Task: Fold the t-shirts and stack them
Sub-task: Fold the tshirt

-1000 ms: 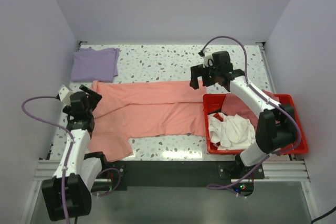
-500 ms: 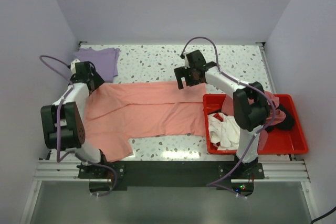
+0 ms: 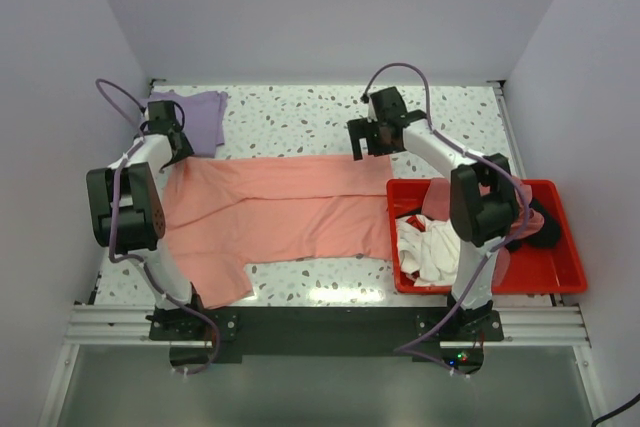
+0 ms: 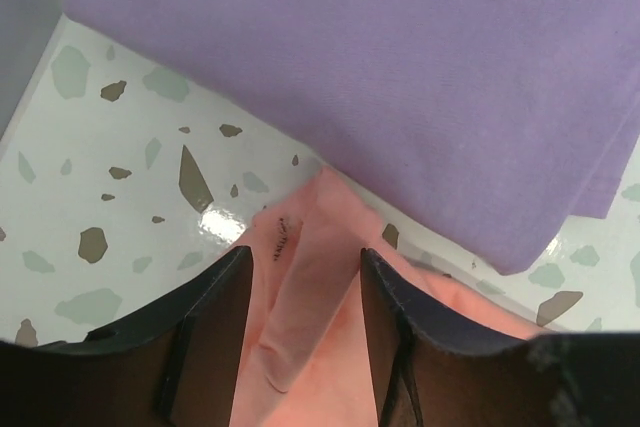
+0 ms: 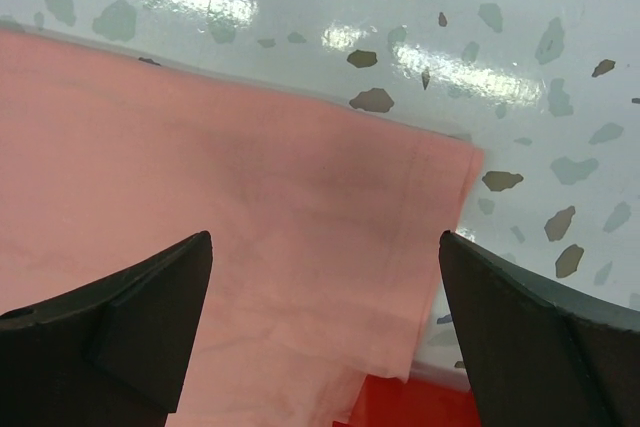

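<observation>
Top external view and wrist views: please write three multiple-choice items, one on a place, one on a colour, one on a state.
1. Where does the folded lavender-purple cotton t-shirt lie on the speckled table?
A. near middle
B. far left corner
C. far right corner

2. What colour is the plastic bin holding white clothes?
A. red
B. blue
C. green

3. How does the right gripper stand over the large salmon-pink t-shirt?
A. wide open
B. shut on the shirt
C. shut on a white cloth

Answers:
1. B, it lies by the back wall on the left.
2. A, its rim and floor are bright red.
3. A, the right wrist view shows the jaws far apart over the shirt's corner.
</observation>
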Controlling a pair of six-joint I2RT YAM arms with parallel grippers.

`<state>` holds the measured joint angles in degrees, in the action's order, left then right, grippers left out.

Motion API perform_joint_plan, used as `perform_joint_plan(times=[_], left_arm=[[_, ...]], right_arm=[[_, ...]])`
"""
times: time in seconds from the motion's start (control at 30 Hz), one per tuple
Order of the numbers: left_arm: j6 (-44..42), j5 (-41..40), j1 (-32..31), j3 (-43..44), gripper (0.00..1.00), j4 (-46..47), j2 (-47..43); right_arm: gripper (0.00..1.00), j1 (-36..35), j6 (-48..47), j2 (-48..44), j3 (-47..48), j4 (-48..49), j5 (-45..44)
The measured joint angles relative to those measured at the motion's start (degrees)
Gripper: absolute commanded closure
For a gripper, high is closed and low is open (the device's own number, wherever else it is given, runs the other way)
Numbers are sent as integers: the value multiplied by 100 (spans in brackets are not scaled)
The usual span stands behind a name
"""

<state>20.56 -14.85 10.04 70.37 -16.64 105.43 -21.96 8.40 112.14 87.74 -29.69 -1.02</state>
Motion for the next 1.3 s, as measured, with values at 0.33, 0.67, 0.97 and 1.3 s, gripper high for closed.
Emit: perform_joint_plan(times=[0.33, 0.67, 0.97, 1.3], left_arm=[[-321, 297, 4, 114, 57, -72, 264], [-389, 94, 11, 444, 75, -234, 492], [-299, 444, 332, 444, 100, -216, 481], [-92, 1220, 802, 101, 100, 140, 334]], right_arm=[[1, 203, -4, 0, 0, -26, 0], [1, 374, -2, 37, 0, -26, 4], [6, 560, 0, 651, 332, -153, 7], [22, 804, 122, 914, 826, -275, 46]])
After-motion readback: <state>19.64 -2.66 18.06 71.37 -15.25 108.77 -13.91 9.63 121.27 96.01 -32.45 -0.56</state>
